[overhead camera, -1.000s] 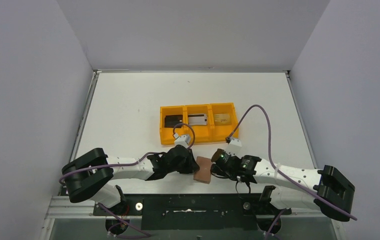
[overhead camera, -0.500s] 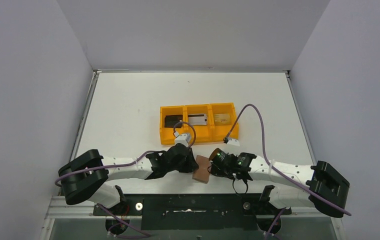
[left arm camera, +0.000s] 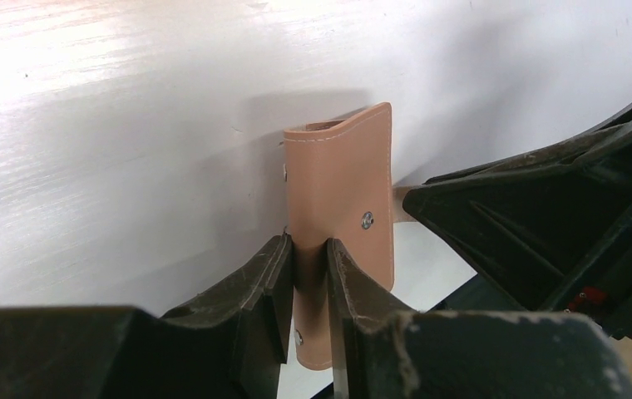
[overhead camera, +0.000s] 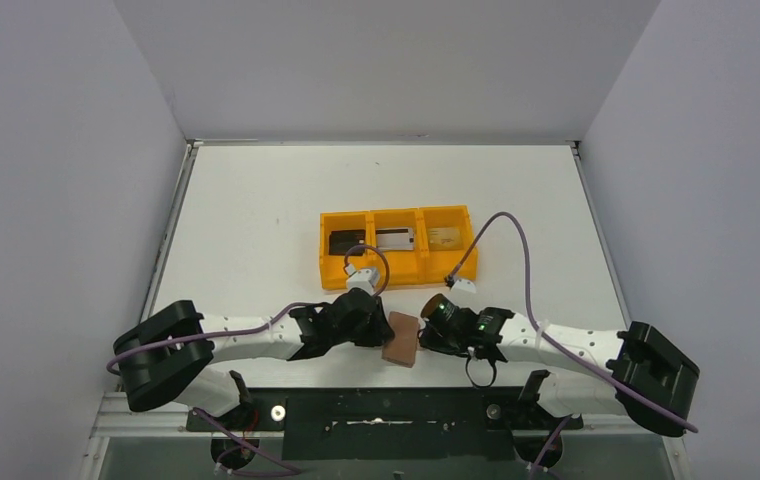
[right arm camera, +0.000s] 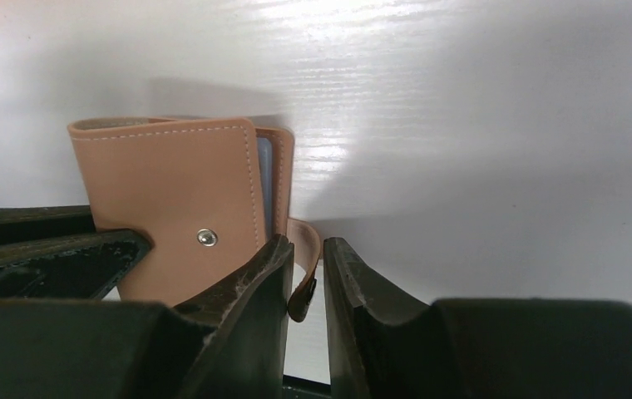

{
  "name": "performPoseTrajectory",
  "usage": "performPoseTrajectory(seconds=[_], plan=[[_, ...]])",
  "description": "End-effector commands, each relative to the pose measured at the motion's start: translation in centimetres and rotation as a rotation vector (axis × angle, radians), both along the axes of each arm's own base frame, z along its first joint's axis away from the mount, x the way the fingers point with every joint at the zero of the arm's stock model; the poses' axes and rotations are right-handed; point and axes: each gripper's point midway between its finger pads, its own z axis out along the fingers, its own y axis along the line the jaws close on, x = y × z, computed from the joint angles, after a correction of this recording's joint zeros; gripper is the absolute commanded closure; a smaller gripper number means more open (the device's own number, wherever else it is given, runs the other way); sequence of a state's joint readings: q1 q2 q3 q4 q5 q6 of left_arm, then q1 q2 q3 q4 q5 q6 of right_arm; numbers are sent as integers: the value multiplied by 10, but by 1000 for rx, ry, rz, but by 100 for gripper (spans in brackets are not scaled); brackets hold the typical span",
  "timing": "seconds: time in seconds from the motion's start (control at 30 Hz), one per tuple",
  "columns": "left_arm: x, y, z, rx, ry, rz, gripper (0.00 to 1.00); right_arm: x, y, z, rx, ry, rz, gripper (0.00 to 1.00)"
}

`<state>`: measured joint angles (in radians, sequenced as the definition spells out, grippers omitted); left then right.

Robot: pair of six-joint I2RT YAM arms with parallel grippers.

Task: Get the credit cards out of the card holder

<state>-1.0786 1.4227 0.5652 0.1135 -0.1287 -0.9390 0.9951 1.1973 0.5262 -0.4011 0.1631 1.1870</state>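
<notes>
The brown leather card holder [overhead camera: 402, 342] stands on edge near the table's front. My left gripper [left arm camera: 308, 249] is shut on its near edge, with the folded cover [left arm camera: 342, 191] rising beyond the fingers. From the other side, my right gripper [right arm camera: 308, 243] has closed round the curled snap tab [right arm camera: 303, 287]. The tab lies against the left finger, a sliver away from the right one. A grey-blue strip of lining [right arm camera: 264, 179] shows in the fold. The credit cards lie in the orange tray: black [overhead camera: 342, 242], silvery grey [overhead camera: 395, 238], gold-tan [overhead camera: 443, 236].
The orange three-compartment tray [overhead camera: 319, 250] sits just beyond both grippers at mid-table. Purple cables [overhead camera: 516, 235] loop up from both wrists. A black rail [overhead camera: 386, 405] runs along the table's near edge below the holder. White walls close in the table.
My right gripper has stayed at the card holder and its jaws have narrowed round the snap tab. The left gripper keeps its hold, and the holder has barely shifted.
</notes>
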Motion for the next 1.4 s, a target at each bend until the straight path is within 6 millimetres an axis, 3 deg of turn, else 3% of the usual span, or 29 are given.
performPoseTrajectory(seconds=[0.0, 0.2, 0.3, 0.53, 0.73, 0.87, 1.07, 1.2, 1.37], plan=[[6, 2, 10, -18, -36, 27, 81, 3, 5, 5, 71, -20, -25, 78], [5, 5, 9, -14, -31, 37, 80, 4, -11, 1, 26, -33, -62, 83], [6, 5, 10, -18, -35, 39, 79, 4, -5, 0, 50, -34, -38, 84], [7, 9, 14, -16, -40, 63, 69, 10, 2, 13, 102, -75, -36, 99], [11, 20, 23, -14, -67, 107, 49, 17, 5, 48, 180, -178, -10, 100], [15, 30, 39, -49, -110, 147, 41, 19, 14, 77, 247, -247, 50, 100], [20, 61, 65, -91, -179, 258, 34, 24, 34, 118, 315, -332, 157, 100], [22, 85, 78, -88, -221, 317, 30, 28, 51, 131, 336, -364, 226, 100], [21, 103, 93, -101, -249, 356, 29, 32, 75, 131, 329, -345, 309, 99]])
